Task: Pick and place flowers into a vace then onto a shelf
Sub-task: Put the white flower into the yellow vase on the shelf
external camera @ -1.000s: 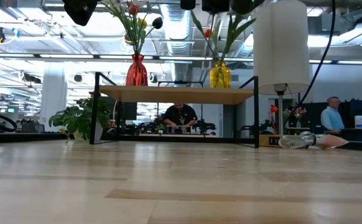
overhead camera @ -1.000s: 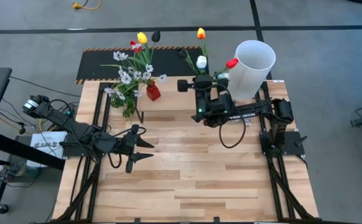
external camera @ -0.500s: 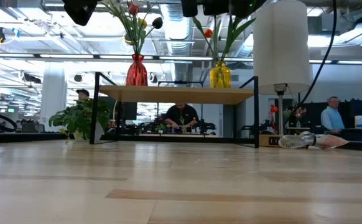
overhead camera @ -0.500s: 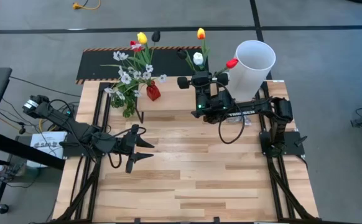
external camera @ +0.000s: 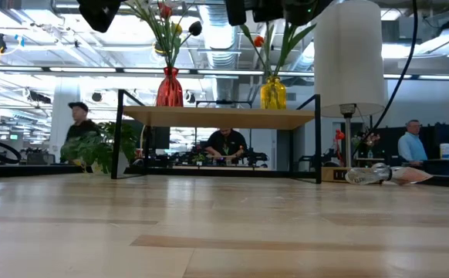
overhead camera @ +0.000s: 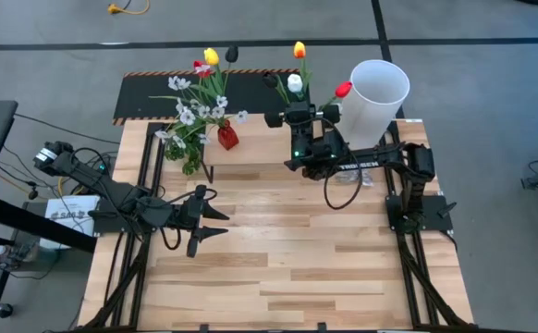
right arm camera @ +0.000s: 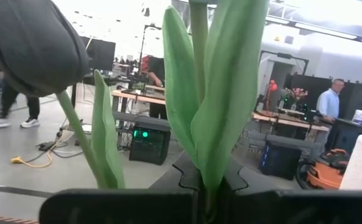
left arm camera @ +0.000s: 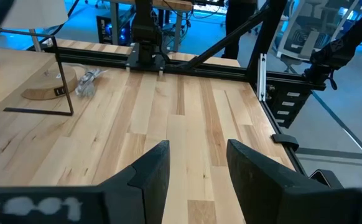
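Our right gripper (overhead camera: pixel 298 117) is clamped shut on the green stem and leaves of a white-headed artificial tulip (overhead camera: pixel 295 84), held over the small yellow glass vase (external camera: pixel 273 93) on the low light-wood shelf with thin black legs (external camera: pixel 218 117) along the desk's far edge. We judge this flower light, bendy and top-heavy, so taking it low on the stem should keep it from swinging. Our left gripper (overhead camera: pixel 215 220) waits open above the desk's left side.
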Controlling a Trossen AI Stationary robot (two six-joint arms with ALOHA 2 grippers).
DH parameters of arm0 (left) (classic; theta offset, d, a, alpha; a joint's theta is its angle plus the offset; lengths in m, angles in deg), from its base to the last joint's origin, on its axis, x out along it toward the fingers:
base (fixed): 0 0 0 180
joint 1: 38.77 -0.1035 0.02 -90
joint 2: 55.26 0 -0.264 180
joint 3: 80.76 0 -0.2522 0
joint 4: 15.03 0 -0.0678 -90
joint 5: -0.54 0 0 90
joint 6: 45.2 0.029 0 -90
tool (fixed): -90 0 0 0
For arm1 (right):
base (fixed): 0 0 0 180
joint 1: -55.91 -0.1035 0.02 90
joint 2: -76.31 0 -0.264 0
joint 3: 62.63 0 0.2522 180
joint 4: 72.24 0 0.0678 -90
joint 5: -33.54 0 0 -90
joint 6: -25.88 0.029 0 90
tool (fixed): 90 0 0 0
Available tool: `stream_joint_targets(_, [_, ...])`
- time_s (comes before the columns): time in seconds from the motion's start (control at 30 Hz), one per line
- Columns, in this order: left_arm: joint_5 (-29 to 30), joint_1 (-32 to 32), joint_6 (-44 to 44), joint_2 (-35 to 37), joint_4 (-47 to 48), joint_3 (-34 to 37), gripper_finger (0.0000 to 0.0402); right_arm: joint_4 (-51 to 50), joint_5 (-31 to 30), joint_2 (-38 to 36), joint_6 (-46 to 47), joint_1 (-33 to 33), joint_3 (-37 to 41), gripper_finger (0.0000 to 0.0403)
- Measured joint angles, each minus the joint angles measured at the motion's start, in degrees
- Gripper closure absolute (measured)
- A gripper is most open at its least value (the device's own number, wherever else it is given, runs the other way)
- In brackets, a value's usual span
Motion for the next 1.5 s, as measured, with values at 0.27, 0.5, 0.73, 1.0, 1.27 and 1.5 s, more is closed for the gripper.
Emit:
stream_joint_targets(0.27, [0.0, 0.0, 0.0, 0.0, 0.0, 0.0, 0.0253, -1.4, -0.2, 0.0, -0.5, 0.9, 0.0, 0.0403])
stream_joint_targets(0.5, [0.0, 0.0, 0.0, 0.0, 0.0, 0.0, 0.0253, -2.3, -0.2, 0.0, -0.5, 1.2, 0.0, 0.0403])
stream_joint_targets(0.73, [0.0, 0.0, 0.0, 0.0, 0.0, 0.0, 0.0253, -3.2, -1.6, 0.0, -0.4, 1.3, 0.0, 0.0403])
stream_joint_targets(1.0, [0.0, 0.0, 0.0, 0.0, 0.1, 0.1, 0.0253, -3.2, -2.8, 0.0, 1.6, 2.1, 0.0, 0.0403])
stream_joint_targets(1.27, [0.0, 0.0, -0.1, 0.0, 0.1, 0.1, 0.0253, -3.4, -5.6, 0.0, 2.1, 2.2, 0.0, 0.0401])
stream_joint_targets(1.5, [0.0, 0.0, -0.1, 0.0, 0.1, 0.2, 0.0253, -3.4, -7.4, 0.0, 3.2, 2.2, 0.0, 0.0372])
